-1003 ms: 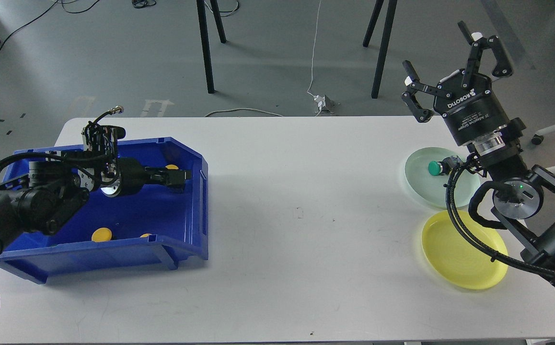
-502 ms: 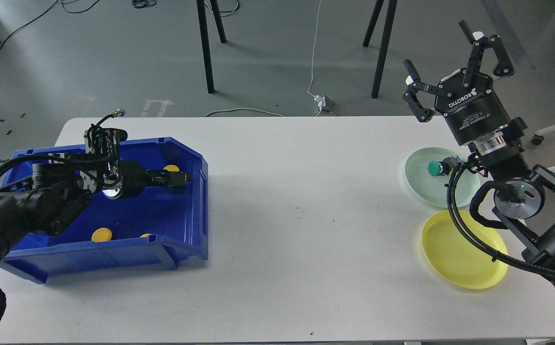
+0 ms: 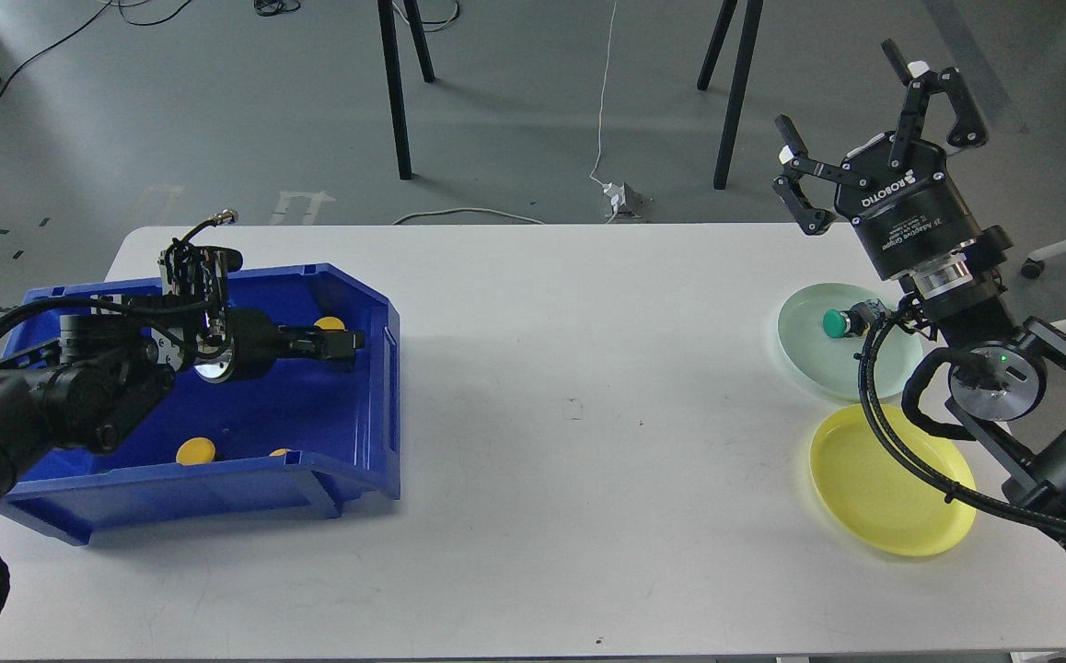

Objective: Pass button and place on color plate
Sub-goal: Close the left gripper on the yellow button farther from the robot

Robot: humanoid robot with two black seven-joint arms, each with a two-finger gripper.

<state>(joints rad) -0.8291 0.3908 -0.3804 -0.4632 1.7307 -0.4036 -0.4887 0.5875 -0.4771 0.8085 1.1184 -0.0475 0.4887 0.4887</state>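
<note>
1. The right gripper [image 3: 874, 115] is hovering in the upper right of the frame with its fingers spread wide, gripping nothing.
2. The left gripper [image 3: 349, 343] is reaching inside the blue bin [image 3: 363, 442] at the left of the frame; it is showing dark and side-on, so whether its fingers are apart or together cannot be told.
3. A yellow button [image 3: 329, 323] is lying just beside that gripper's tip, and two more yellow buttons [image 3: 195, 450] are sitting near the bin's lower wall.
4. A green button [image 3: 835, 322] is resting on the pale green plate [image 3: 805, 354] at the right of the frame.
5. The yellow plate [image 3: 883, 502] is lying just below the green one, holding nothing.
6. Everything is sitting on the white table [image 3: 588, 414].
</note>
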